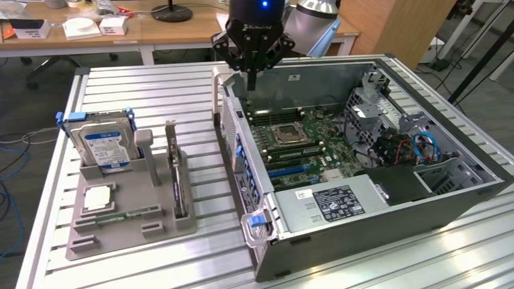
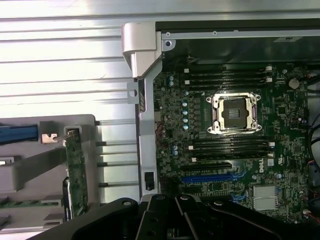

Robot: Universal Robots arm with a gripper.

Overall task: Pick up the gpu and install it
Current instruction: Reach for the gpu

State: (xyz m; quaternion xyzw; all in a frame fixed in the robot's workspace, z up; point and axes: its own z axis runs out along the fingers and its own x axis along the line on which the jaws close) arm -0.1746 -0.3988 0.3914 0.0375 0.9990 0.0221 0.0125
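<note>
One empty black gripper (image 1: 251, 84), fingers (image 1: 250, 77) pressed together, hovers above the grey metal case (image 1: 362, 241). We see the thin dark gpu (image 1: 180, 186) upright, well apart.

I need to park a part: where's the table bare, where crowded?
Bare: table beyond the holder, the strip between holder and case, and the near edge before the case. Crowded: the holder, with hard drive and gpu, and inside the case.

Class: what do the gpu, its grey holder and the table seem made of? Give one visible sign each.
gpu: dark thin board, probably circuit laminate, green along its edge in the wrist view; silvery bracket looks metal.
holder: matte even grey, likely plastic.
table: pale slatted metal, probably aluminium, with glare.
</note>
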